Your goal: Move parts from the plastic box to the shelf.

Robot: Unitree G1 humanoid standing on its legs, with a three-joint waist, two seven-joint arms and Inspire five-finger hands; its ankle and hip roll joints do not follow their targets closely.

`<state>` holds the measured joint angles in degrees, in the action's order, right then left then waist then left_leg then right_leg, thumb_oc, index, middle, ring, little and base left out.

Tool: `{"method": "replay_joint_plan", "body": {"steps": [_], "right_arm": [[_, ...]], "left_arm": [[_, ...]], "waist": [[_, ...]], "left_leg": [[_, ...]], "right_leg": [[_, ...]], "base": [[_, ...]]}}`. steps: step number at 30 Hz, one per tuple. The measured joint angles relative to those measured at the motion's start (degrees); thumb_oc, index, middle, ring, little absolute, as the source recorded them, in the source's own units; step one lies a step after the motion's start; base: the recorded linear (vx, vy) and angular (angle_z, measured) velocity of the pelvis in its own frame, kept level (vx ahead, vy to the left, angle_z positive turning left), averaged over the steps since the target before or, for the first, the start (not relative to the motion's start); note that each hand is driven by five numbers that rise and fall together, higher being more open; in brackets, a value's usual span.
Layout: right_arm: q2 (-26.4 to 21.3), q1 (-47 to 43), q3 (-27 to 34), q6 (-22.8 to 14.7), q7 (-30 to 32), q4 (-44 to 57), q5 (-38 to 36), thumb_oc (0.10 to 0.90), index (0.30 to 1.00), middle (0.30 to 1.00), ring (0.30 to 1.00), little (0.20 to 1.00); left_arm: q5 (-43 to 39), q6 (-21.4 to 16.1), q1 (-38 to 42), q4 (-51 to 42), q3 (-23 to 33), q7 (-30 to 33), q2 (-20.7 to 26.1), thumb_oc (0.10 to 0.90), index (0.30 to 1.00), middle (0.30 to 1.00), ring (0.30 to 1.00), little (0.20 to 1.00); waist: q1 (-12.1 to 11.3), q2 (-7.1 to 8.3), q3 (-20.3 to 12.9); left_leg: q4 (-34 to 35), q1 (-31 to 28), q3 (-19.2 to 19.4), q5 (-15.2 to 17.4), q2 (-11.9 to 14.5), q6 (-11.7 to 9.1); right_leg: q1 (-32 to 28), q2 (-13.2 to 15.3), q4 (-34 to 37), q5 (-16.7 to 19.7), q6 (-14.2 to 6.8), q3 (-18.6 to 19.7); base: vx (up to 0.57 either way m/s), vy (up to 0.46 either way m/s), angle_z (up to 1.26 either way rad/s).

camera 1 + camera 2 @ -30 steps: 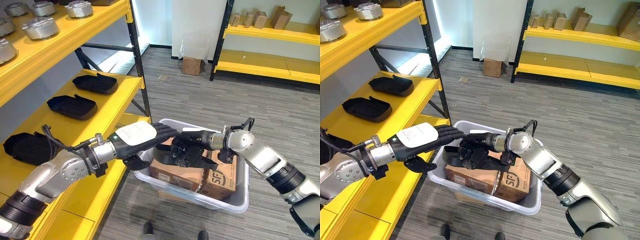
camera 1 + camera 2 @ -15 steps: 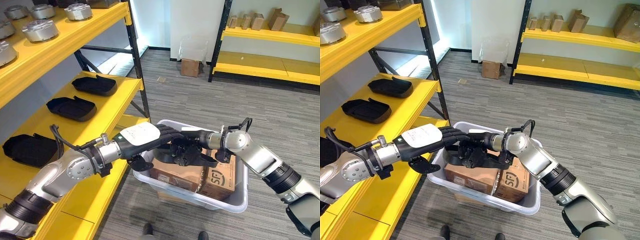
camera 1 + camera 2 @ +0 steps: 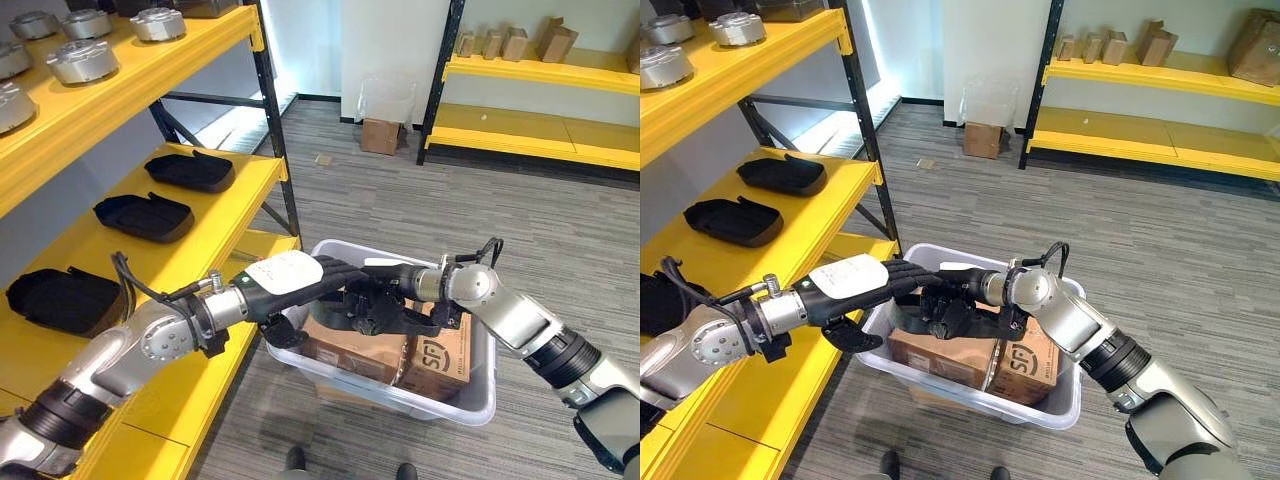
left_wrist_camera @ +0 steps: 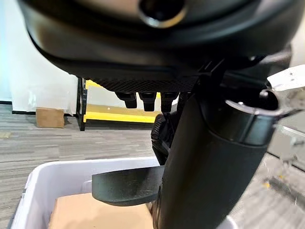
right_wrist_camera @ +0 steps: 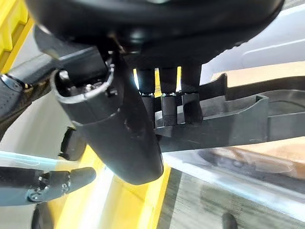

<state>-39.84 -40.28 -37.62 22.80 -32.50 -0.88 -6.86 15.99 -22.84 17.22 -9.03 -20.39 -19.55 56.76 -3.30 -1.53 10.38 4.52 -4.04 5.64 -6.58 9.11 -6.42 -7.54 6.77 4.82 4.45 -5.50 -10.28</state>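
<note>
A white plastic box (image 3: 468, 408) stands on the floor beside the yellow shelf (image 3: 232, 212). Above the cardboard cartons (image 3: 440, 356) inside it my right hand holds a black moulded part (image 3: 372, 312). My right hand (image 3: 400, 276) is shut on the part's edge, with its fingers curled over the rim of the black part (image 5: 228, 114). My left hand (image 3: 290, 272) reaches in from the shelf side, open, its straight fingers over the part's near end and its thumb below. The black part (image 4: 125, 185) shows just past that thumb.
Three black parts (image 3: 190, 168) (image 3: 142, 213) (image 3: 55, 298) lie in a row on the middle shelf board. Round metal parts (image 3: 80, 58) sit on the upper board. A second yellow rack (image 3: 540, 122) and a small carton (image 3: 382, 132) stand at the far wall.
My left hand has slid further over the box toward the part and my right hand. The right hand keeps its hold and has barely moved.
</note>
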Motion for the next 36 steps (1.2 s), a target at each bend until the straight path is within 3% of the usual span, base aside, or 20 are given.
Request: {"method": "replay_joint_plan", "body": {"steps": [14,22,28,36], "right_arm": [[0.9,0.0,-2.3,0.0,0.6,-1.9,0.0,0.400,0.300,0.300,0.300,0.300],[3.8,0.0,-2.4,-0.2,0.5,-1.9,0.0,0.400,0.300,0.300,0.300,0.300],[5.1,-0.1,-2.4,-0.4,0.5,-1.9,0.1,0.400,0.300,0.300,0.300,0.300],[5.2,-0.1,-2.4,-1.3,0.1,-1.9,1.1,0.400,0.300,0.300,0.300,0.300]], "left_arm": [[0.4,5.1,-0.3,0.5,-0.2,2.3,-4.9,0.900,1.000,1.000,1.000,1.000],[0.8,10.1,-0.6,4.5,0.6,10.4,-13.3,0.900,1.000,1.000,1.000,1.000],[1.4,10.3,-2.0,5.1,2.0,11.8,-13.9,0.900,1.000,1.000,1.000,1.000],[4.6,10.6,-3.4,5.8,2.7,11.3,-14.4,0.900,1.000,1.000,1.000,1.000]], "waist": [[-0.1,-0.03,-0.1],[-0.4,0.37,-0.3],[-0.8,1.65,-1.0],[-1.5,1.71,-1.0]], "left_leg": [[0.0,-0.1,-0.1,0.0,0.0,0.0],[0.0,-0.1,-0.2,0.0,0.1,0.0],[0.0,-0.1,-0.2,0.0,0.1,0.0],[0.0,0.0,-0.2,0.0,0.1,0.0]], "right_leg": [[-0.1,0.0,0.0,0.0,0.0,0.0],[-0.1,-0.1,0.0,0.0,0.0,-0.1],[-0.1,-0.1,0.0,0.0,0.1,-0.1],[-0.1,-0.1,0.0,0.0,0.1,-0.1]], "base": [[0.00,0.000,0.00],[0.00,0.000,0.00],[0.00,0.000,0.00],[0.00,0.000,0.00]]}}
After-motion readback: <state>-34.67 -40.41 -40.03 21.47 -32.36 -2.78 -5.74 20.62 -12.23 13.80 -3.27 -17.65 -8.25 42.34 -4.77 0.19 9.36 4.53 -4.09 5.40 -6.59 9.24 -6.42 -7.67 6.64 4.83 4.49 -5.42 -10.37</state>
